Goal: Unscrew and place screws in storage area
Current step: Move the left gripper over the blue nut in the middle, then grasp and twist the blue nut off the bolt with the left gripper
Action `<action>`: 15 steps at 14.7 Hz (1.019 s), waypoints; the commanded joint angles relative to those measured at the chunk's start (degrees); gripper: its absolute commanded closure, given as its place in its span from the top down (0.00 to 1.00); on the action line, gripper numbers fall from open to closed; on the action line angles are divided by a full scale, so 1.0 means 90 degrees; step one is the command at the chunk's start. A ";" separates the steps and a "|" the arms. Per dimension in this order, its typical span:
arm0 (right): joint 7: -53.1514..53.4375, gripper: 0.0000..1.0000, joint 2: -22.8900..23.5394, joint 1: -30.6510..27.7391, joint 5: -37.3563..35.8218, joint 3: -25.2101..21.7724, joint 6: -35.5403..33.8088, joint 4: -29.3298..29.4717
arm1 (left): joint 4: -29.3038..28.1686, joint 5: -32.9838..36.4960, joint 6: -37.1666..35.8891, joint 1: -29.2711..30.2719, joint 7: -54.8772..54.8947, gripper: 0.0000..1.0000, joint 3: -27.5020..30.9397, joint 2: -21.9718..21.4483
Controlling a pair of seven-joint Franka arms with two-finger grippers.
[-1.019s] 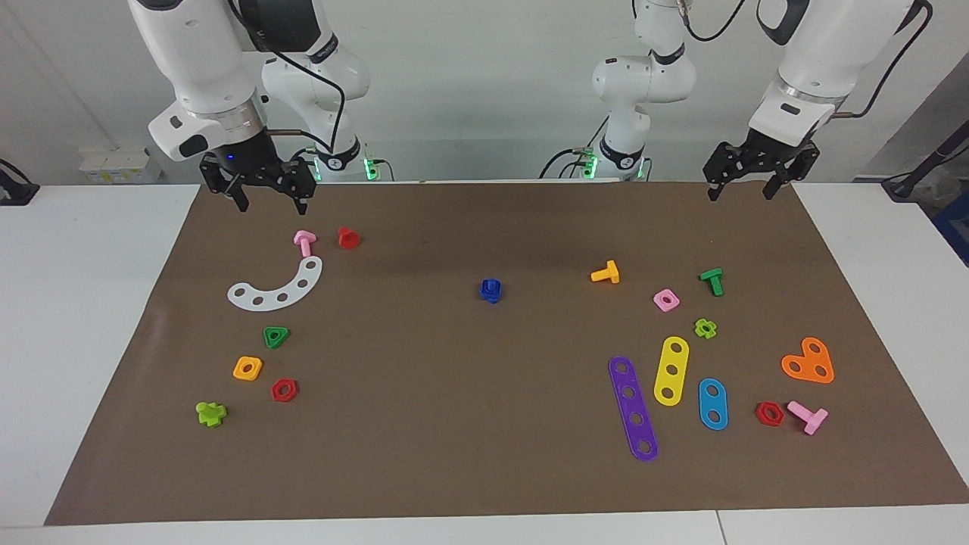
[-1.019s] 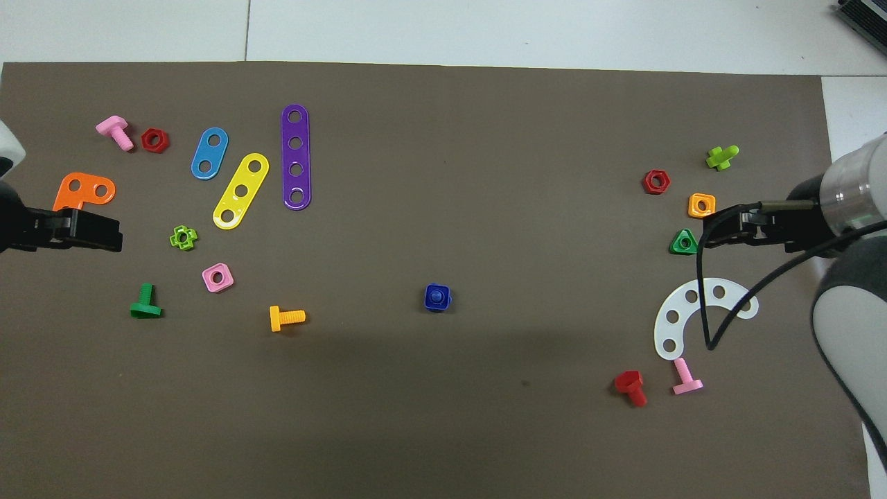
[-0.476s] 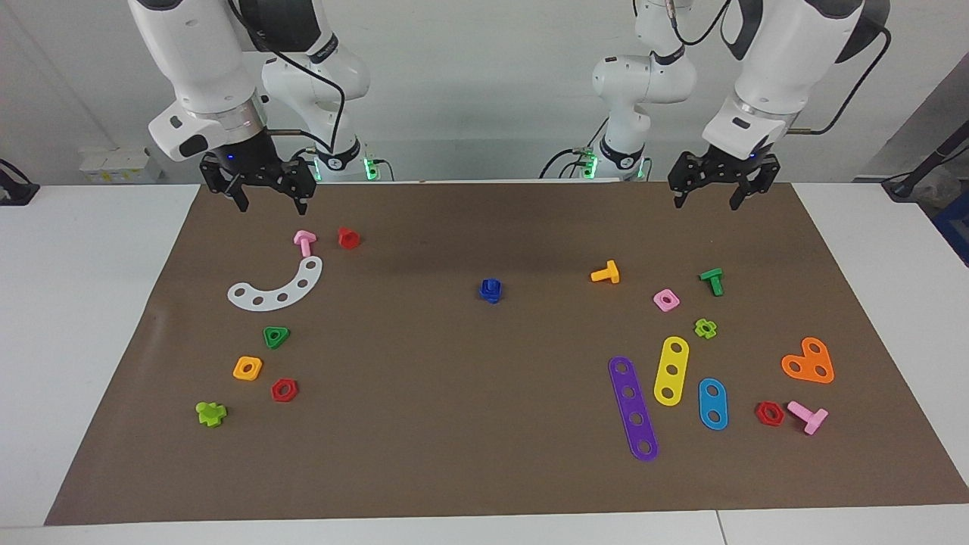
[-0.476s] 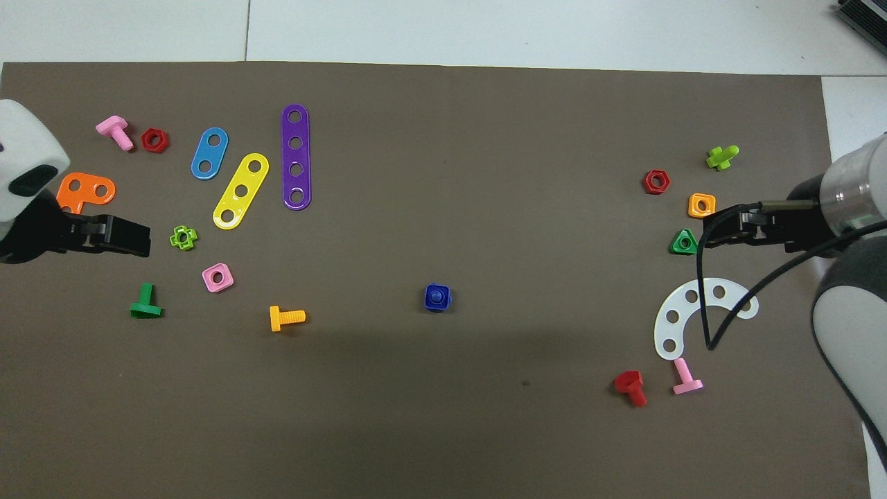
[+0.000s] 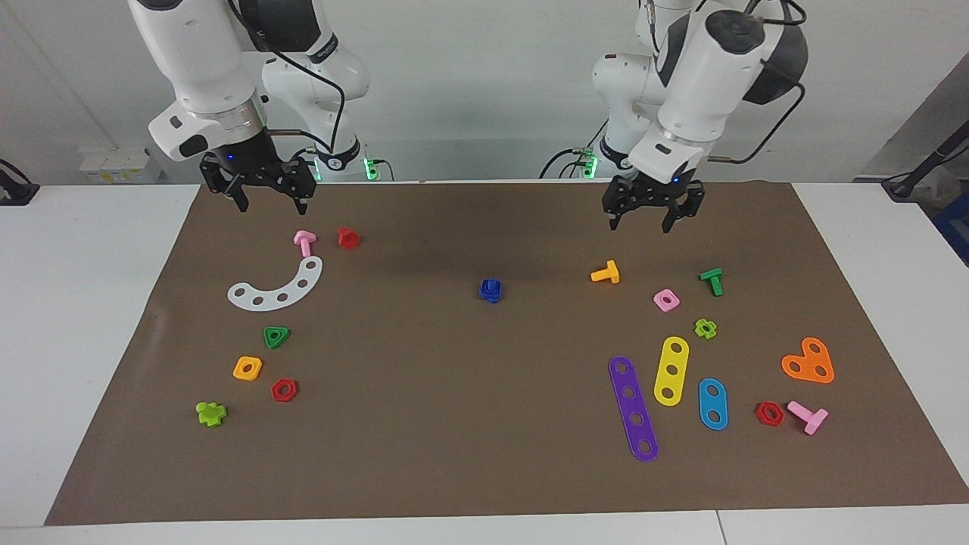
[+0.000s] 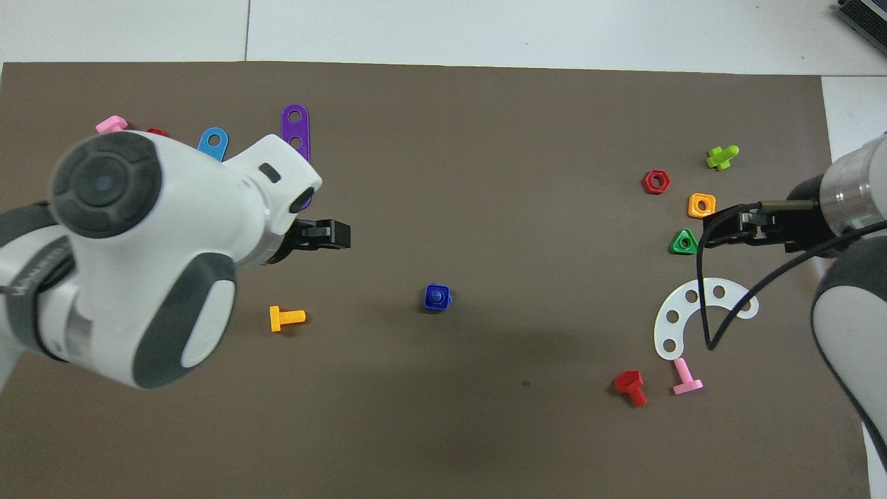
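Hovering spread left claw [image 5: 652, 214] above the mat [image 5: 484, 424], blue bolt [image 5: 490, 290] untouched, right claw [image 5: 257, 189] spread, waiting.

bolts [image 5: 606, 272]: 7 | loose nuts [image 5: 284, 390]: 6 | flat holed plates [image 5: 634, 409]: 5 | brown mat [image 5: 454, 393]: 1

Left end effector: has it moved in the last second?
Yes. The left end effector has swung from the mat's edge toward the blue bolt, now above the orange bolt.
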 commanded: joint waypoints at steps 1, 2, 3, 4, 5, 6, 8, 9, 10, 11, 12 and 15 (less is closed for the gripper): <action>-0.0009 1.00 0.0005 -0.0058 0.0040 0.0022 -0.0115 0.0058 | 0.0002 -0.0082 0.0846 -0.0556 -0.0792 1.00 0.0115 0.0501; -0.0009 1.00 0.0005 -0.0058 0.0040 0.0022 -0.0115 0.0058 | 0.0002 -0.0082 0.1023 -0.0644 -0.0881 1.00 0.0105 0.0580; -0.0009 1.00 0.0005 -0.0058 0.0030 0.0022 -0.0115 0.0058 | 0.0050 -0.0092 0.1121 -0.0674 -0.0892 1.00 0.0105 0.0687; -0.0009 1.00 0.0005 -0.0058 0.0040 0.0022 -0.0115 0.0058 | 0.0090 -0.0092 0.1277 -0.0800 -0.0911 1.00 0.0105 0.0853; -0.0009 1.00 0.0005 -0.0058 0.0040 0.0022 -0.0115 0.0058 | 0.0090 -0.0102 0.1443 -0.0966 -0.0931 1.00 0.0115 0.0980; -0.0009 1.00 0.0005 -0.0058 0.0040 0.0022 -0.0115 0.0058 | 0.0109 -0.0092 0.1560 -0.1074 -0.0979 1.00 0.0115 0.1136; -0.0009 1.00 0.0005 -0.0058 0.0040 0.0022 -0.0115 0.0058 | 0.0168 -0.0092 0.1834 -0.1327 -0.1009 1.00 0.0125 0.1507; -0.0009 1.00 0.0005 -0.0058 0.0040 0.0022 -0.0115 0.0058 | 0.0168 -0.0024 0.1864 -0.1406 -0.1029 1.00 0.0125 0.1673; -0.0009 1.00 0.0005 -0.0058 0.0030 0.0022 -0.0115 0.0058 | 0.0168 -0.0004 0.1932 -0.1542 -0.1067 1.00 0.0144 0.1868; -0.0009 1.00 0.0005 -0.0058 0.0040 0.0022 -0.0115 0.0058 | 0.0149 0.0006 0.2087 -0.1621 -0.1087 1.00 0.0154 0.2025; -0.0009 1.00 0.0005 -0.0058 0.0040 0.0022 -0.0115 0.0058 | 0.0129 0.0025 0.2157 -0.1631 -0.1087 1.00 0.0154 0.2123; -0.0009 1.00 0.0005 -0.0058 0.0030 0.0022 -0.0106 0.0058 | -0.0056 0.0220 0.2118 -0.1738 -0.1068 1.00 0.0144 0.2163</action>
